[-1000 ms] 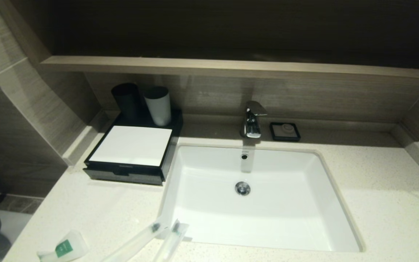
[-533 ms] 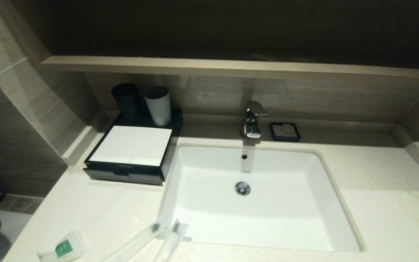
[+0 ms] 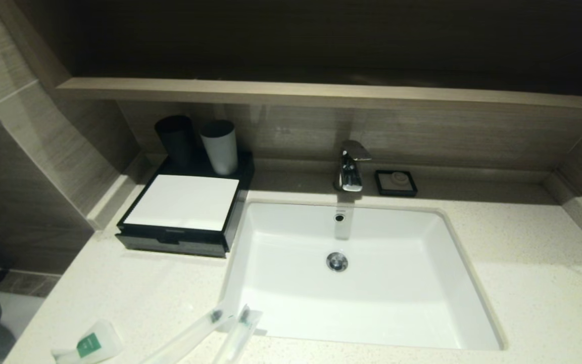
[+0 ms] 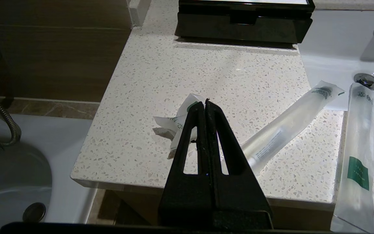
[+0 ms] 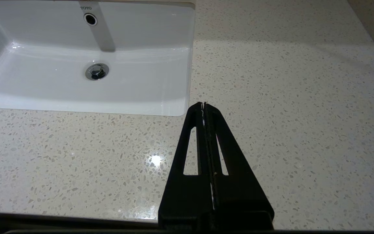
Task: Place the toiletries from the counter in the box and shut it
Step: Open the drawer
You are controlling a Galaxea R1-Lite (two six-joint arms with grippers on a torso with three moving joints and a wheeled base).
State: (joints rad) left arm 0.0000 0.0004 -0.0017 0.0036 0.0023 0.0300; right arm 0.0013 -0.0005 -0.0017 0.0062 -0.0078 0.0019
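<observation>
The black box (image 3: pixel 185 208) with a white top panel stands at the counter's back left, its drawer pushed in; its front shows in the left wrist view (image 4: pixel 243 24). A small white packet with a green label (image 3: pixel 89 345) lies at the counter's front left. Two long clear sachets (image 3: pixel 190 333) (image 3: pixel 238 331) lie beside it by the basin's front corner. In the left wrist view the packet (image 4: pixel 177 118) sits partly behind my shut, empty left gripper (image 4: pixel 205 102), with the sachets (image 4: pixel 287 128) (image 4: pixel 357 156) to one side. My right gripper (image 5: pixel 203 104) is shut and empty above bare counter (image 5: pixel 287 97). Neither gripper shows in the head view.
A white inset basin (image 3: pixel 361 273) fills the middle, with a chrome tap (image 3: pixel 351 167) behind it. A black cup (image 3: pixel 176 139) and a white cup (image 3: pixel 219 145) stand behind the box. A small black soap dish (image 3: pixel 396 182) sits right of the tap. A wood-look ledge (image 3: pixel 321 93) runs above.
</observation>
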